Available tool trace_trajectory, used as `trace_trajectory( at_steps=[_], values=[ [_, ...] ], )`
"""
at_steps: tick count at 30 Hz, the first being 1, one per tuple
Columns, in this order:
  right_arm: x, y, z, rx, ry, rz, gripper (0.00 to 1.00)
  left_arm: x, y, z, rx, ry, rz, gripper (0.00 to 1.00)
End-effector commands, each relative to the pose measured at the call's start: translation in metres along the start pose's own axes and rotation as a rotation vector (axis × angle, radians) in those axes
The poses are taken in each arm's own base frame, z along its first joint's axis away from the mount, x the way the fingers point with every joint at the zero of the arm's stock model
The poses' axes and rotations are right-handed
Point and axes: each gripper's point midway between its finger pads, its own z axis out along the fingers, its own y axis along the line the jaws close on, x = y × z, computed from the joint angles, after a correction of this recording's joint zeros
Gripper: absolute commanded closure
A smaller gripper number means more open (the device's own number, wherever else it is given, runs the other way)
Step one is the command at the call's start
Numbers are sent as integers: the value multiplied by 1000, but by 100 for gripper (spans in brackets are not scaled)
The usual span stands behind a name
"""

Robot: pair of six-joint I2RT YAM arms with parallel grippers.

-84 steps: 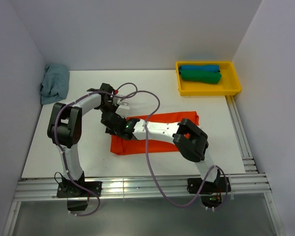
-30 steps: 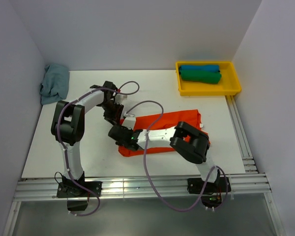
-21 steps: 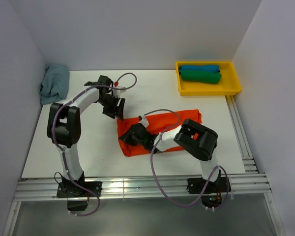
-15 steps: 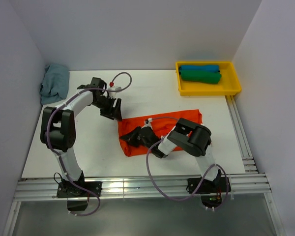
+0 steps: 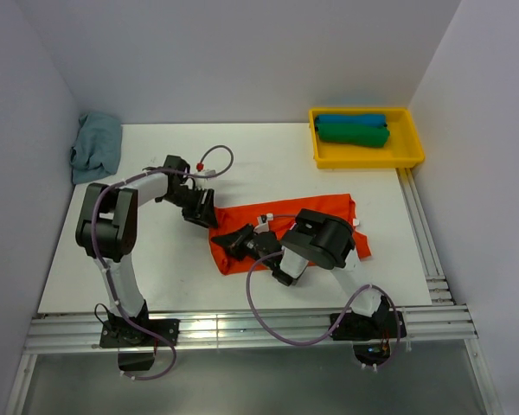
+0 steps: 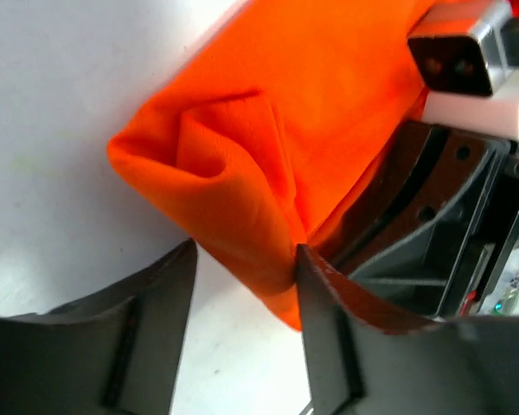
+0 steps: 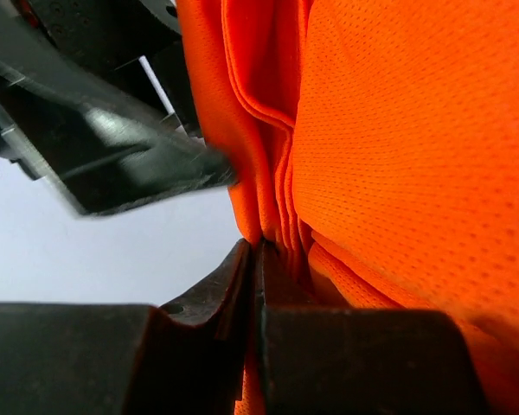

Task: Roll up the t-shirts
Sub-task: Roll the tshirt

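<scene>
Top external view: orange t-shirt [image 5: 337, 207], folded into a long band, lies on the table [image 5: 156, 259]. Its bunched left end sits inside the spread left hand [image 6: 244, 259], perhaps touching; right hand [image 7: 255, 249] pinches its layered edge.

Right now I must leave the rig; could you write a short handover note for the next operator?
Left gripper: jaws open, straddling the folded corner of the orange t-shirt.
Right gripper: jaws shut on the same end's folded edge.
The shirt lies on the table as a folded strip, not yet rolled.
Done: blue roll and green roll lie in the yellow tray.
To do: roll the orange one; a crumpled grey-blue cloth at the far left corner probably follows.
</scene>
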Motion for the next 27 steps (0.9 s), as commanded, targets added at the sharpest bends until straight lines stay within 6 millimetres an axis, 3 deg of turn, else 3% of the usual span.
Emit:
trace_trajectory(
  at_steps=[1, 2, 5, 6, 7, 9, 11, 12, 15, 21, 27],
  values=[
    [-4, -29, -4, 93, -6, 63, 95, -7, 8, 12, -11, -21, 10, 47],
    [-4, -30, -3, 98, -3, 61, 95, -9, 10, 13, -29, -22, 6, 49],
    [-4, -34, 1, 137, -5, 28, 93, -10, 14, 14, -75, -10, 12, 67],
    [0, -27, 1, 136, 19, -7, 89, -8, 14, 14, -92, 3, 10, 79],
    [-1, -40, 1, 208, 14, -31, 86, -9, 13, 13, -102, 6, 15, 88],
    [-3, -46, -3, 298, 10, -120, 75, -8, 14, 10, -137, 17, 19, 100],
    [-9, -38, -1, 332, -19, -191, 66, -10, 13, 7, -156, 19, 39, 100],
    [-12, -45, -10, 414, -19, -255, 59, -8, 14, 6, -176, 31, 46, 100],
    [-19, -25, -13, 471, -67, -373, 53, -7, 15, 4, -205, 40, 60, 100],
    [-25, -3, -27, 632, -121, -560, 53, -6, 18, 4, -242, 61, 58, 100],
    [-8, 20, -38, 673, -125, -680, 52, -5, 22, 2, -278, 78, 51, 100]
  ],
)
